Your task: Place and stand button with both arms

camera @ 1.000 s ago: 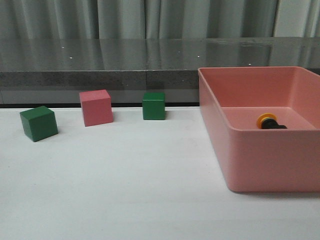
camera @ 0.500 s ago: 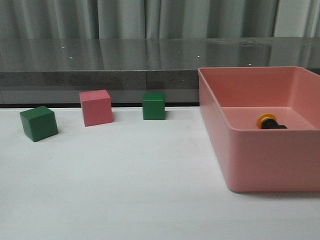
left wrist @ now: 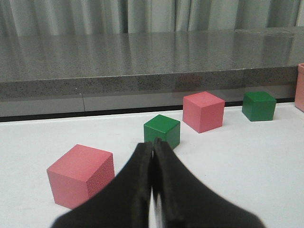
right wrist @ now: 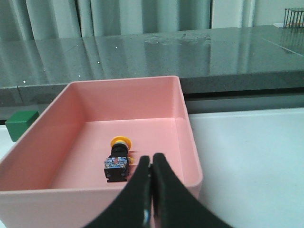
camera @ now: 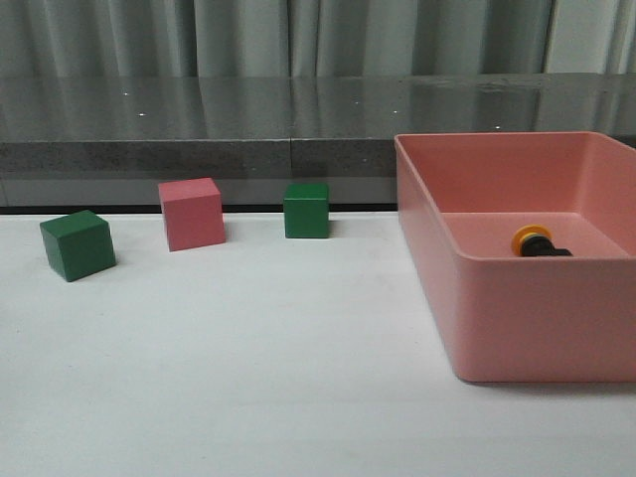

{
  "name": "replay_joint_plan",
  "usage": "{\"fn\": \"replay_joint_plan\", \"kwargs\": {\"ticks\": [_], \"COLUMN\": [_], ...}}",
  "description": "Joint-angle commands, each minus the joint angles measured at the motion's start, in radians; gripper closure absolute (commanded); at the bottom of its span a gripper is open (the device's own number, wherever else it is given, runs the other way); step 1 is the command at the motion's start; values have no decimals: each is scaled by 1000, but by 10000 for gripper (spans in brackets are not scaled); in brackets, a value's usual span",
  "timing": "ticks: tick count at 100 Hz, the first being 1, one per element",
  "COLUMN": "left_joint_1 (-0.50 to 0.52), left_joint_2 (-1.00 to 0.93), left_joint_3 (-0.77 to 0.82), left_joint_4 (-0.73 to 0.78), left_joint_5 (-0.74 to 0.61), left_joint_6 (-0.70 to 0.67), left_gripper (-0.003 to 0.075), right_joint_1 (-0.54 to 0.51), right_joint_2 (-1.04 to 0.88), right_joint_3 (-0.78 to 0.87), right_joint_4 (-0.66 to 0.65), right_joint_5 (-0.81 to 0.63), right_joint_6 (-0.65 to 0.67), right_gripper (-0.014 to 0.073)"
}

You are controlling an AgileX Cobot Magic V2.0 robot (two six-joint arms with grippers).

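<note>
The button (camera: 537, 243) lies on its side inside the pink bin (camera: 527, 318) at the right; its yellow cap and black body show over the bin's wall. In the right wrist view the button (right wrist: 118, 161) lies with its clear-blue base toward the camera and its yellow cap away. My right gripper (right wrist: 151, 161) is shut and empty, short of the bin's near wall. My left gripper (left wrist: 153, 145) is shut and empty, over the white table in front of a green cube (left wrist: 162, 130). Neither arm shows in the front view.
A green cube (camera: 77, 244), a pink cube (camera: 191, 213) and a second green cube (camera: 305, 210) stand along the back of the white table (camera: 248, 378). Another pink cube (left wrist: 81, 175) sits close to my left gripper. A grey stone ledge (camera: 199, 129) runs behind.
</note>
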Motion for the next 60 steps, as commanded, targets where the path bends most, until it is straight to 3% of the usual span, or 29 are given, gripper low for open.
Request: {"fn": "replay_joint_plan", "kwargs": {"ticks": [1, 33, 60], "left_joint_1": [-1, -1, -1], "left_joint_2": [-29, -29, -29], "left_joint_3": [30, 30, 30], "left_joint_4": [-2, -2, -2], "left_joint_5": [-86, -86, -86], "left_joint_6": [-3, -3, -3], "left_gripper": [739, 739, 739], "right_joint_1": [-3, -3, -3], "right_joint_2": [17, 376, 753], "right_joint_3": [-122, -535, -797], "right_joint_4": [16, 37, 37], "right_joint_5": [22, 441, 481], "right_joint_6": [-7, -7, -7], "right_gripper": [659, 659, 659]}}
